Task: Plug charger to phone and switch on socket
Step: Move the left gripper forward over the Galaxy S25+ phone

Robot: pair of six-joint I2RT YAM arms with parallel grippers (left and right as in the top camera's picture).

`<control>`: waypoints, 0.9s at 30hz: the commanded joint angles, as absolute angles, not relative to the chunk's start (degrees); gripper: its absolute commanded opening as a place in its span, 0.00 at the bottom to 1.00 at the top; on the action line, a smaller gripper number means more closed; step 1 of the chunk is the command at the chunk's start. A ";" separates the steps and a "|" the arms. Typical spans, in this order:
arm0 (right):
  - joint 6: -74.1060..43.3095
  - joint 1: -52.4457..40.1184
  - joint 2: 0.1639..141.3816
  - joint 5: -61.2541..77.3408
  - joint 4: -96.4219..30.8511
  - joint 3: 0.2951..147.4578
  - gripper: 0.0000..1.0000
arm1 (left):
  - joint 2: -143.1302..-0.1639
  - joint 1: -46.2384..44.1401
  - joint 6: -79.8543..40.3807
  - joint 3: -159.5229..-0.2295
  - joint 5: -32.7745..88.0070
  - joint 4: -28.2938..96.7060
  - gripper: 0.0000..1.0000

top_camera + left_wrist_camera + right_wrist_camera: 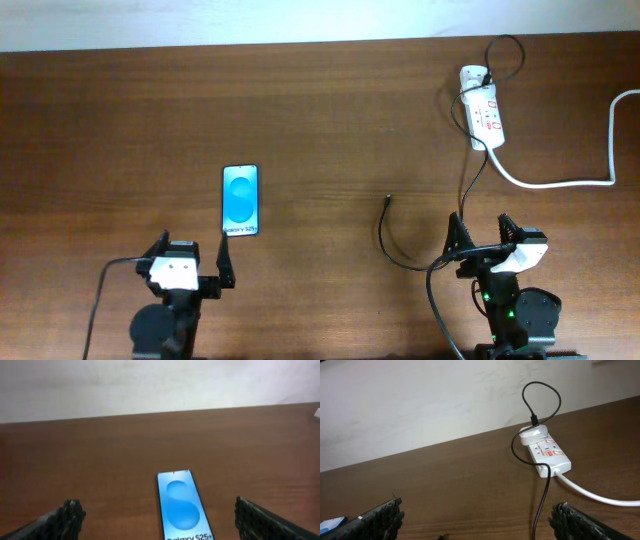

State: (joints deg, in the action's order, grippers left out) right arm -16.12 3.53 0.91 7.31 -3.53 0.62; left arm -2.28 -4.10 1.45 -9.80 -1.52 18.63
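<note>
The phone point(240, 201) lies flat on the wooden table left of centre, its blue screen up; it also shows in the left wrist view point(181, 507). The white socket point(481, 107) lies at the back right and shows in the right wrist view point(545, 450). The thin black charger cable point(468, 180) runs from the socket down toward the right arm, and its connector tip point(388, 199) lies loose mid-table. My left gripper point(193, 260) is open and empty just in front of the phone. My right gripper point(481, 231) is open and empty in front of the socket, the cable passing beneath its fingers.
The socket's thick white cord point(560, 182) curves off to the right edge of the table. A white wall point(300, 20) borders the table's far edge.
</note>
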 commanded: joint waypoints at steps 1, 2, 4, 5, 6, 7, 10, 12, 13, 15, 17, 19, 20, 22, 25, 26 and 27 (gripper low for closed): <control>-16.14 3.01 0.36 7.01 -3.90 0.32 0.98 | -5.10 -3.86 0.51 -17.15 -1.04 21.78 0.99; -16.14 3.01 0.36 7.01 -3.90 0.32 0.98 | -6.37 -3.86 0.03 -18.87 -0.82 22.55 0.99; -16.14 3.01 0.36 7.01 -3.90 0.32 0.98 | -9.19 -3.86 -0.89 -21.80 0.80 23.07 0.99; -16.14 3.01 0.36 7.01 -3.90 0.32 0.98 | -10.57 -3.86 -0.89 -23.00 1.87 23.07 0.99; -16.14 3.01 0.36 7.01 -3.90 0.32 0.98 | -12.56 -3.86 -0.89 -24.56 3.31 23.07 0.99; -16.14 3.01 0.36 7.01 -3.90 0.32 0.98 | -14.76 -3.86 -0.89 -26.15 4.60 23.27 0.99; -16.14 3.01 0.36 7.01 -3.90 0.32 0.98 | -21.54 -3.86 -0.89 -30.72 7.51 24.60 0.99; -16.14 3.01 0.36 7.01 -3.90 0.32 0.98 | -25.34 -3.86 -0.89 -33.47 8.01 26.24 0.99; -16.14 3.01 0.36 7.01 -3.90 0.32 0.98 | -27.75 -3.86 -0.89 -35.40 8.01 27.66 0.99; -16.14 3.01 0.36 7.01 -3.90 0.32 0.98 | -33.56 -3.86 -0.91 -40.66 8.36 31.57 0.99; -16.14 3.01 0.36 7.01 -3.90 0.32 0.99 | -38.02 -3.86 -0.89 -45.21 9.15 34.74 0.99; -16.14 3.01 0.36 7.01 -3.90 0.32 0.98 | -43.42 -3.86 -0.91 -51.03 10.41 38.61 0.99; -16.14 3.01 0.36 7.01 -3.90 0.32 0.98 | -46.22 -3.86 -0.97 -54.28 11.03 41.06 0.99; -16.14 3.01 0.36 7.01 -3.90 0.32 0.98 | -50.11 -3.86 -2.31 -58.76 11.44 44.47 0.99; -16.14 3.01 0.36 7.01 -3.90 0.32 0.98 | -57.19 -3.86 -3.27 -66.59 14.57 50.33 0.99; -16.14 3.01 0.36 7.01 -3.90 0.32 0.99 | -59.07 -3.86 -3.25 -68.40 15.86 51.70 0.99; -16.14 3.01 0.36 7.01 -3.90 0.32 0.98 | -60.93 -3.86 -3.25 -69.97 16.99 52.90 0.99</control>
